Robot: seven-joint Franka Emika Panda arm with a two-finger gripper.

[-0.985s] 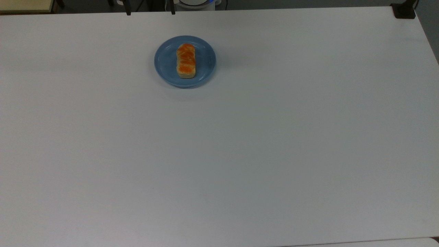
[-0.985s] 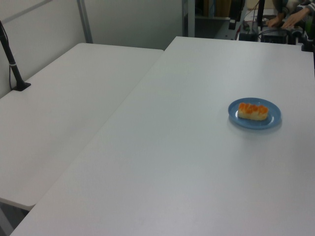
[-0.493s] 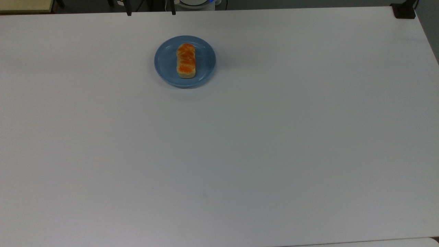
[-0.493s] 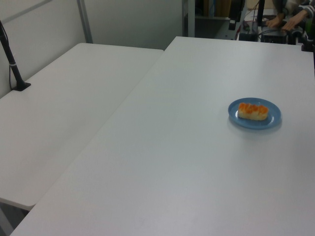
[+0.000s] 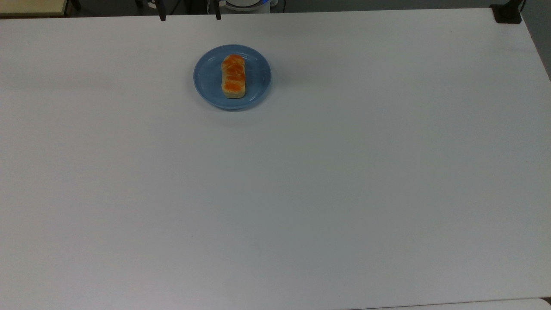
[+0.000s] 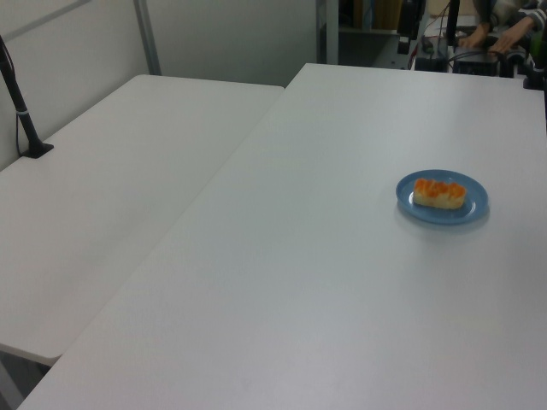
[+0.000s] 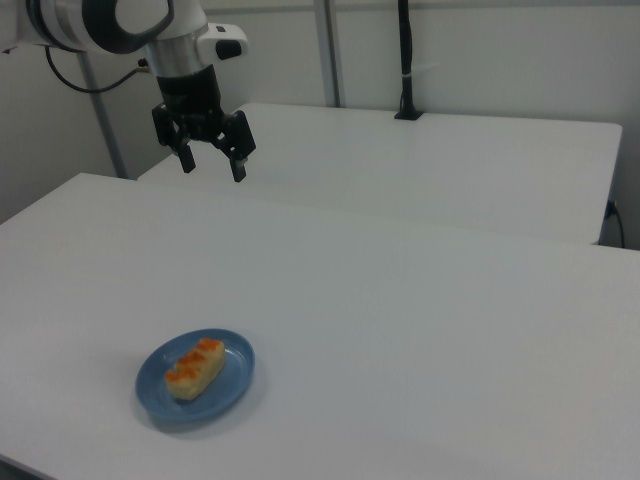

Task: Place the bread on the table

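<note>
Nothing on the white table has moved in the last second: the bread lies where it lay, lengthwise across the middle of the blue plate, and only a person's hand at the equipment beyond the table's far end has shifted a little. Your claw hangs high in the right view, fingers spread wide and holding nothing, pointing down. The bread sits well below it and nearer that camera, on its plate (orange top up, long sides clear). Judged from this, you have not begun the pick; the open stance suits a descent over the loaf's narrow width, and the bare tabletop all round the plate offers room to set it down.
</note>
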